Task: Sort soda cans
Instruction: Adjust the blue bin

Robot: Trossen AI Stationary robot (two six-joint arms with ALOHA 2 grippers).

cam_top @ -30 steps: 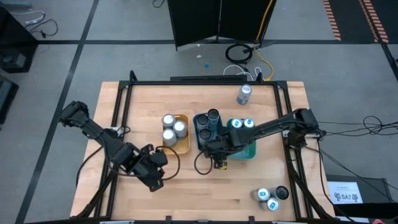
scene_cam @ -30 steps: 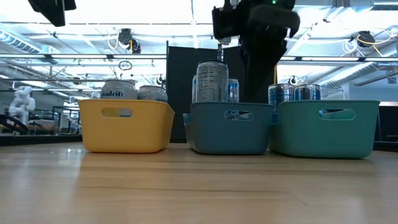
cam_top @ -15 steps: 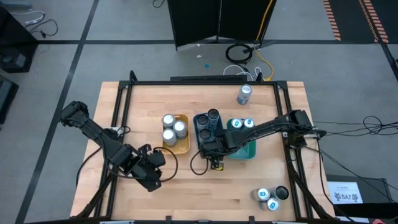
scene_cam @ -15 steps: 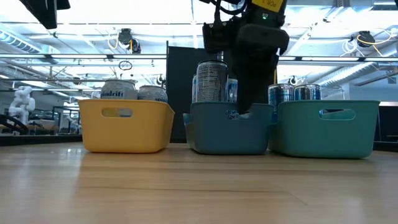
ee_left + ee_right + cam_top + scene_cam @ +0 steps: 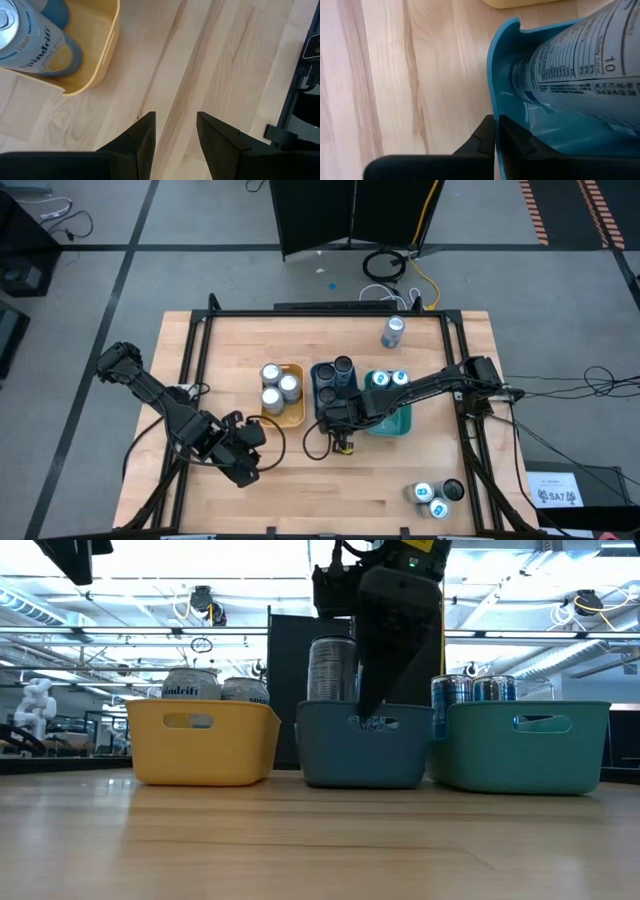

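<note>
At the near wall of the blue tray (image 5: 327, 402), the right gripper (image 5: 341, 432) now has its two fingers pressed fully together, with the tray's wall edge showing right at their tips in the right wrist view; whether the wall is pinched between them cannot be told. A second ago this gripper hung slightly farther right and its fingers were still apart; since then it has shifted toward the tray's front edge and closed. In the low view the tray and its tall can (image 5: 332, 668) sit a little farther left than before.

Dark cans (image 5: 336, 377) stand in the blue tray, silver cans (image 5: 277, 387) in the yellow tray (image 5: 298, 412) beside it, and blue-marked cans (image 5: 388, 380) in the teal tray (image 5: 401, 423). One can (image 5: 392, 332) stands alone near the far edge of the surface (image 5: 240, 350), and three more cans (image 5: 436, 497) cluster at the near right corner.

The left gripper (image 5: 246, 463) hovers over bare wood near the yellow tray, fingers partly apart and empty, unmoved.
</note>
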